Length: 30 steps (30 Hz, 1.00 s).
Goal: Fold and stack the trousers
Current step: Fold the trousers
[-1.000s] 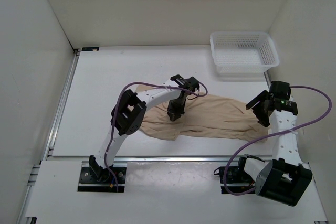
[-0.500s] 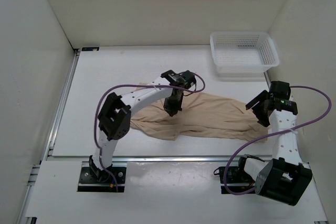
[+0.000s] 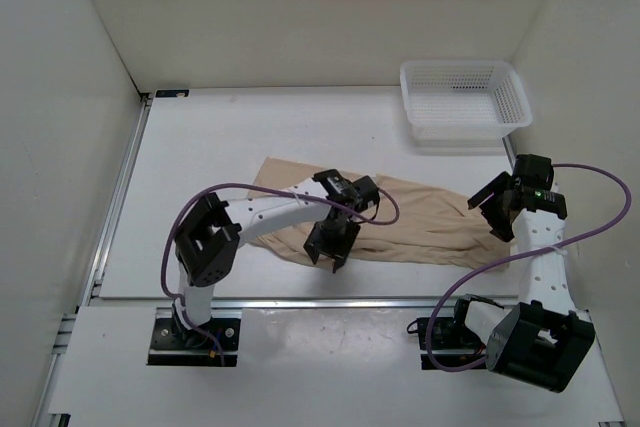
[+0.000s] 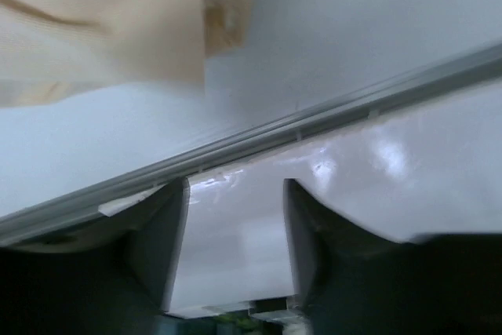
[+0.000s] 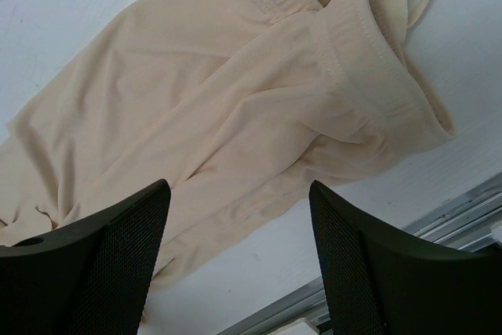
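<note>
The light beige trousers (image 3: 420, 217) lie flat across the middle of the table, from the far left to the waistband at the right. My left gripper (image 3: 330, 247) hovers at their near edge, open and empty. In the left wrist view the trousers (image 4: 102, 29) sit at the upper left, apart from the open left gripper (image 4: 235, 186), which is over the table's front rail. My right gripper (image 3: 497, 209) hangs by the waistband end, open. In the right wrist view the trousers (image 5: 235, 92) spread beyond the open right gripper (image 5: 238, 190), with nothing between its fingers.
A white plastic mesh basket (image 3: 465, 97) stands at the back right corner. A metal rail (image 3: 300, 300) runs along the table's front edge, and white walls close in the left, back and right sides.
My left gripper has opened, let go of the fabric and moved toward the front edge. The trousers have settled flat. The right arm has not moved.
</note>
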Each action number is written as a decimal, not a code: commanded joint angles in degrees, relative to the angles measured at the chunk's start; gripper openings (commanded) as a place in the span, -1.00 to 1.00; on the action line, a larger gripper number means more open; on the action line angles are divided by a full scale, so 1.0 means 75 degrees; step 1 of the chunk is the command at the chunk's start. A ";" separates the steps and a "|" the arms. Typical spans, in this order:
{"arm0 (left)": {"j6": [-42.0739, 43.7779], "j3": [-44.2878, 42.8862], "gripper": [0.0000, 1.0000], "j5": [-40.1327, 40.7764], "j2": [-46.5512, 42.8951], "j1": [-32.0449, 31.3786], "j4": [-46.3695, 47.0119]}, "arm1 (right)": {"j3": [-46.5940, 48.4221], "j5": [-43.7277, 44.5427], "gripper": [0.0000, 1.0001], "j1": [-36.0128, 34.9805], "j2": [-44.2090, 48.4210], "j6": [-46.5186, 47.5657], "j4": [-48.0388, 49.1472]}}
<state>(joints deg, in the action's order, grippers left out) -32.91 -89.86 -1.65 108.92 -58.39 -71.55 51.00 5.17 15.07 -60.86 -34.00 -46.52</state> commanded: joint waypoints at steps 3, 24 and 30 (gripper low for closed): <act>0.0426 -0.0812 0.98 -0.0086 0.0112 -0.0230 -0.0174 | 0.0043 -0.0092 0.52 -0.0029 0.0215 0.0162 0.0051; -0.1108 -0.3862 0.63 0.0137 0.2972 0.1516 0.0891 | 0.0325 0.0061 0.50 -0.0029 0.0767 0.0408 -0.0605; -0.1249 -0.3570 0.16 0.0232 0.3042 0.1516 0.1032 | 0.0254 -0.0010 0.47 -0.0029 0.0767 0.0408 -0.0524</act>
<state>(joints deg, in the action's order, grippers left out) -40.99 -116.95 -1.10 134.23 -46.72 -64.82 51.22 5.21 15.07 -55.83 -32.29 -50.04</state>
